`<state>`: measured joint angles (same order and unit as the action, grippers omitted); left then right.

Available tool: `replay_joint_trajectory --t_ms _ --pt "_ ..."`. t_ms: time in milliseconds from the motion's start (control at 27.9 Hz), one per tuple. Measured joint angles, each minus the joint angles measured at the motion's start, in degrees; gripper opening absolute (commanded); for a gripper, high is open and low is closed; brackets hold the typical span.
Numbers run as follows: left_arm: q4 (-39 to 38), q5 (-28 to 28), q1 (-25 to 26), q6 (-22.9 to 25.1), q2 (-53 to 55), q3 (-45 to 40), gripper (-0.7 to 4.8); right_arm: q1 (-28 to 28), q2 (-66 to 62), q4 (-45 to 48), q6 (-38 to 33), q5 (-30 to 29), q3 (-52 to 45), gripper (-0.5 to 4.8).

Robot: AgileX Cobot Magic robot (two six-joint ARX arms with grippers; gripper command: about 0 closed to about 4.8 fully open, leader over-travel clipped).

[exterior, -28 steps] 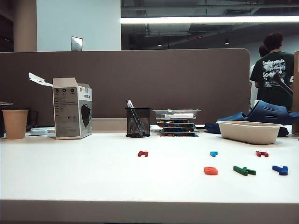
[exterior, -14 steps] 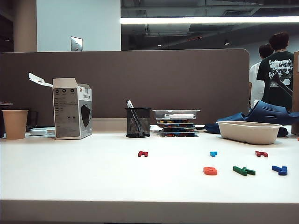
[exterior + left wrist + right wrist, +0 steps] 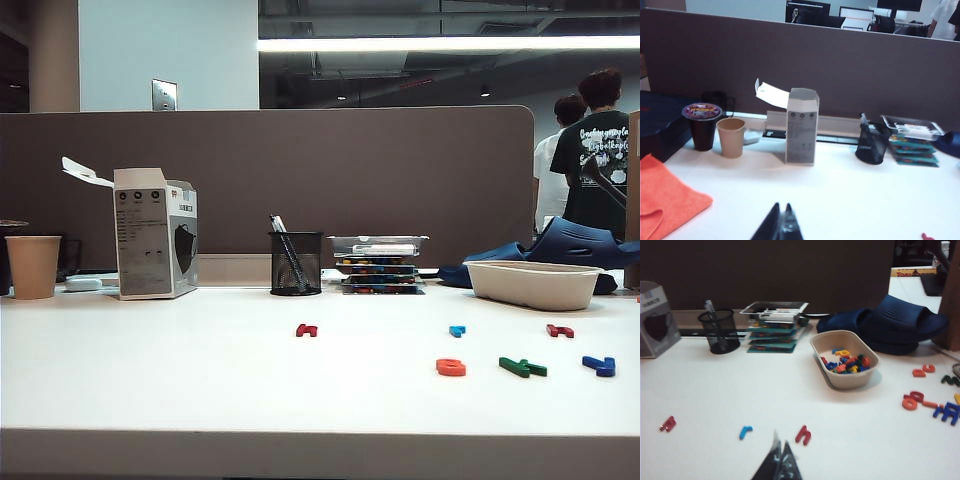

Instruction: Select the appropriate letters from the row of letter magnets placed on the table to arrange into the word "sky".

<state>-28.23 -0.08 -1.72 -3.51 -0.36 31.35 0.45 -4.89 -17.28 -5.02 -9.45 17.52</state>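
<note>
White lettering is showing on the back of a dark T-shirt [image 3: 598, 150] and small print is running down the white box [image 3: 145, 235] and the dark cup's lid [image 3: 701, 110], all too small or blurred to read.

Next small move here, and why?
Probably just carry on to rest: the orange-red letter, green letter and dark blue letter already lie in one front row on the table, and the left gripper and right gripper are shut, empty, clear of them.
</note>
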Motion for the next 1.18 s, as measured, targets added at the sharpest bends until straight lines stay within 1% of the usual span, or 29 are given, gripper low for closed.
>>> replay_joint_trajectory --t_ms 143,179,215,287,322,394,466,502,609,752,1182 --pt "5.5 0.0 0.1 -0.8 0.5 -5.4 -0.05 0.0 1.1 3.6 -0.2 0.5 -6.2 -0.06" --pt "9.7 0.0 0.2 -1.3 0.5 -7.6 -0.05 0.0 1.4 5.1 -0.2 1.2 -8.3 -0.06" --pt "12.0 -0.1 0.2 -1.3 0.5 -8.8 -0.05 0.0 1.8 6.4 -0.1 1.4 -9.7 -0.06" --pt "18.5 -0.8 0.2 -1.1 0.5 -12.9 -0.05 0.0 2.1 10.2 1.9 1.8 -13.5 -0.06" --pt "21.8 -0.9 0.2 -1.0 0.5 -16.3 -0.05 0.0 2.1 11.8 3.5 1.8 -15.0 -0.06" --pt "24.3 -0.8 0.2 -1.0 0.5 -20.0 -0.05 0.0 2.1 13.5 5.5 1.8 -16.4 -0.06" --pt "27.1 -0.2 0.2 -1.0 0.5 -22.2 -0.05 -0.1 2.1 13.6 5.9 1.9 -16.8 -0.06" --pt "29.7 0.1 0.2 -0.9 0.5 -24.6 -0.05 -0.1 2.1 14.0 6.4 1.9 -17.1 -0.06" --pt "33.0 0.1 0.2 -0.2 0.5 -28.5 -0.05 -0.1 2.1 14.1 6.9 1.9 -17.2 -0.06" --pt "34.9 0.1 0.1 -0.1 0.5 -29.4 -0.05 -0.1 2.1 14.1 7.9 2.1 -17.2 -0.06" --pt "34.9 0.1 0.1 0.0 0.5 -30.1 -0.05 -0.2 2.1 13.4 8.1 2.9 -17.2 -0.05"
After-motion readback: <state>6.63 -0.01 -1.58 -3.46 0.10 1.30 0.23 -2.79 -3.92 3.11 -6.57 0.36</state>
